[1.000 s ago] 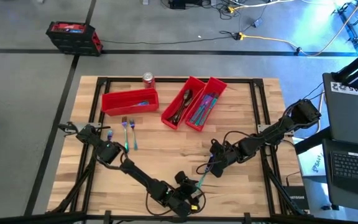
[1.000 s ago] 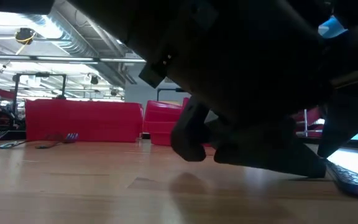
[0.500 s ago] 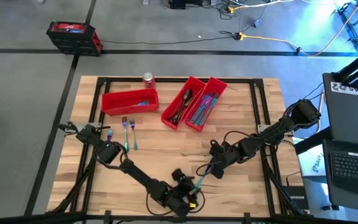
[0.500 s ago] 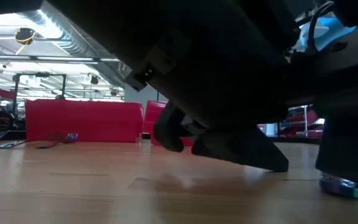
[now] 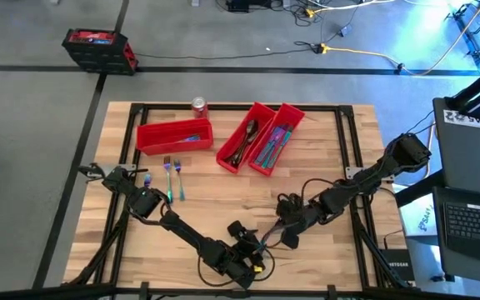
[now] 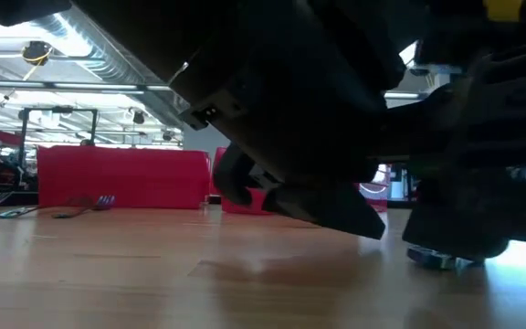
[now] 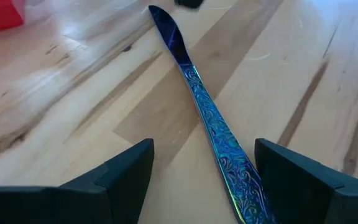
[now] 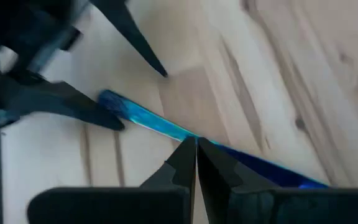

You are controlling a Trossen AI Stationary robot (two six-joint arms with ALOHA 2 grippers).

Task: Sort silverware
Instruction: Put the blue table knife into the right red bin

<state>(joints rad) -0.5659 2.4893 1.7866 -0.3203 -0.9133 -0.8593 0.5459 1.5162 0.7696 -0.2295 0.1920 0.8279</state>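
An iridescent blue-teal knife (image 7: 197, 93) lies flat on the wood near the table's near edge, also seen in the high view (image 5: 265, 239). My left gripper (image 7: 202, 149) is open and low over the table, with one finger on each side of the knife's handle. My right gripper (image 8: 196, 142) is shut and stands at the knife's blade end, opposite the left gripper (image 5: 252, 243). Two forks (image 5: 172, 177) lie on the table's left part. More silverware lies inside the three red bins. My right gripper comes slanting down from the table's right side. Its shut fingertips (image 8: 188, 155) are raised above the table, clear of the knife, near its blade end (image 8: 166, 129). The knife lies flat on the table.
Three long red bins stand at the far side: one on the left (image 5: 173, 135) and two slanted side by side (image 5: 244, 137), (image 5: 275, 140). A red soda can (image 5: 198, 105) stands at the far edge. Bare wood lies between the forks and the grippers.
My right gripper has moved toward the table's near-left, closing in on the left gripper. The knife has slid along the table toward the left. My left gripper has shifted a little toward the left and far side.
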